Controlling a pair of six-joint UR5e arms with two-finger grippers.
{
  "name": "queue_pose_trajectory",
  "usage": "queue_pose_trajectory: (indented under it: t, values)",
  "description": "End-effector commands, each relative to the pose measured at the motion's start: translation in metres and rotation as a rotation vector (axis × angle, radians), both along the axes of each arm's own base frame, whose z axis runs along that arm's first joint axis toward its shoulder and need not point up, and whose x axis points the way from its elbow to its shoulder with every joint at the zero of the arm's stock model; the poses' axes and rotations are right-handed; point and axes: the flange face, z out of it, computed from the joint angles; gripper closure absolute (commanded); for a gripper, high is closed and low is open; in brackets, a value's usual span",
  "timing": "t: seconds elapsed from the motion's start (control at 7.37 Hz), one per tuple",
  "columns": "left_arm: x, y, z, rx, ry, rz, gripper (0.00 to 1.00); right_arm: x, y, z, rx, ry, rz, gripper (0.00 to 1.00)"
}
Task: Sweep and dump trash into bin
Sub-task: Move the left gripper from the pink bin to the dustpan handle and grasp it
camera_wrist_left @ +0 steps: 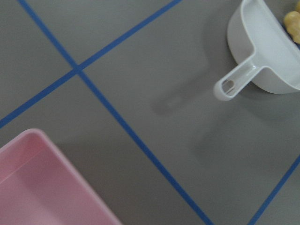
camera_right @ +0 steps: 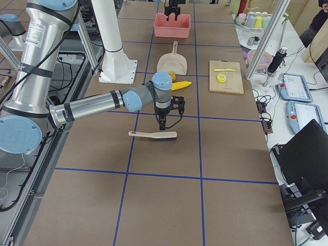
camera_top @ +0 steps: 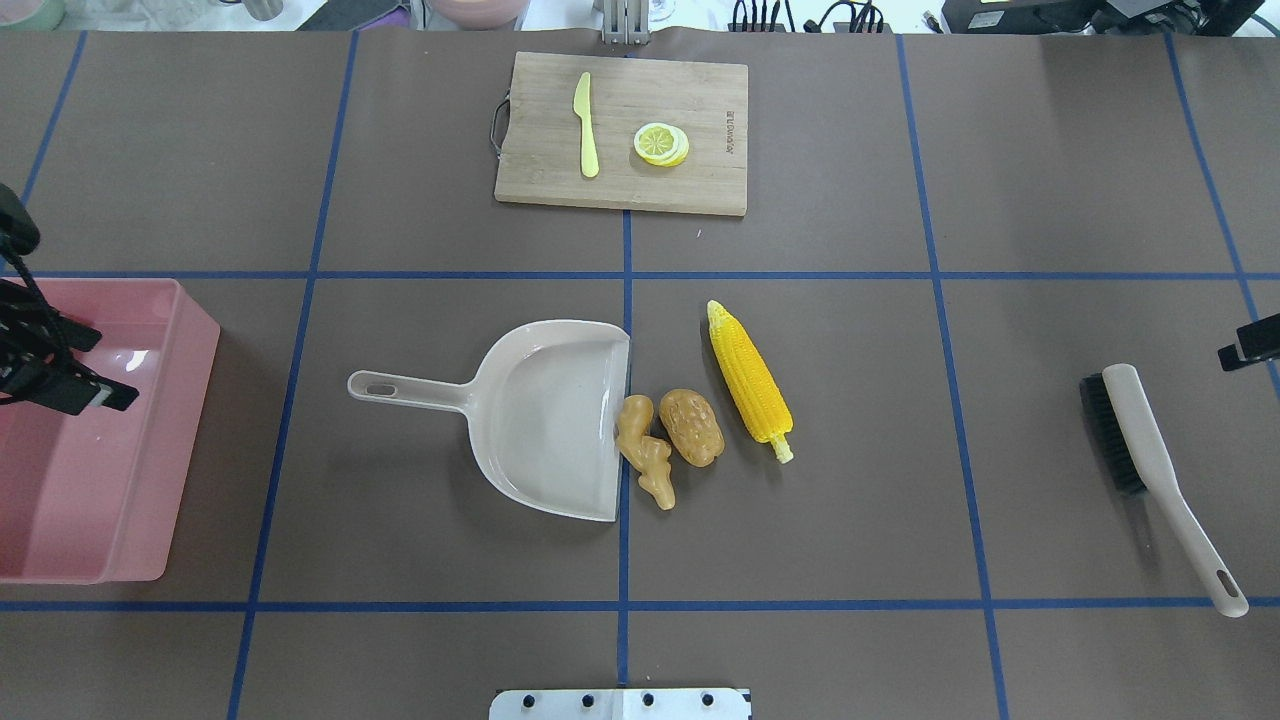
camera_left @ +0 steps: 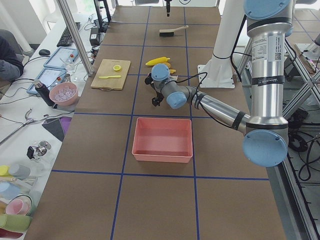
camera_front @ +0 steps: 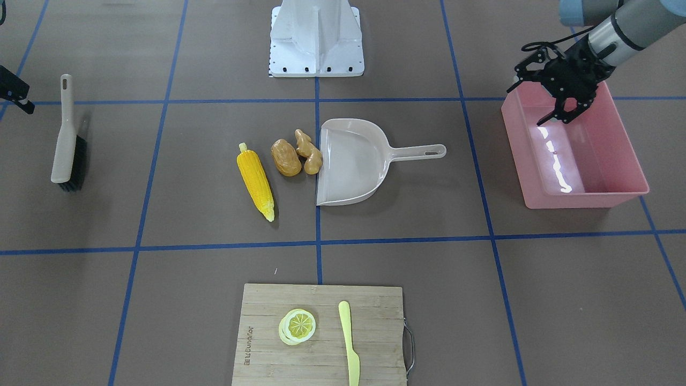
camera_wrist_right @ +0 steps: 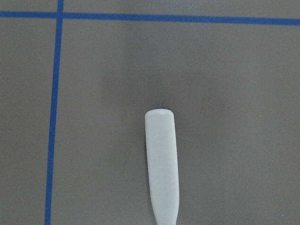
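The yellow corn cob (camera_front: 255, 179), the brown potato (camera_front: 285, 157) and the tan ginger root (camera_front: 308, 151) lie in a row at the table's middle. The ginger touches the open mouth of the beige dustpan (camera_front: 353, 161). The pink bin (camera_front: 584, 199) stands at the robot's left and holds nothing. My left gripper (camera_front: 561, 117) hovers over the bin's near-robot end, open and empty. My right gripper (camera_front: 15, 91) shows only in part at the view's edge, near the handle of the hand brush (camera_front: 67, 139); its jaws are hidden. The brush head's end (camera_wrist_right: 161, 159) shows in the right wrist view.
A wooden cutting board (camera_front: 268, 321) at the table's far edge carries lemon slices (camera_front: 297, 325) and a pale yellow knife (camera_front: 348, 338). The robot's white base (camera_front: 316, 37) stands at the near edge. Blue tape lines cross the brown table.
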Motion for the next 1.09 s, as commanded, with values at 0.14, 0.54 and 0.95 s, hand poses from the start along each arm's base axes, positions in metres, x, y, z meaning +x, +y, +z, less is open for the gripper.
queue_pose_trajectory:
  t: [0.14,0.54,0.95]
  values:
    - [0.072,0.016,-0.023,0.077,0.007,0.095,0.02,-0.052,0.049,0.012,-0.029,0.022,0.019,0.00]
    - [0.104,-0.014,-0.061,0.249,-0.008,0.007,0.02,-0.068,0.082,0.029,0.006,0.043,-0.030,0.00]
    - [0.126,-0.034,-0.045,0.492,-0.129,0.140,0.02,-0.079,0.098,0.048,0.027,0.087,-0.073,0.00]
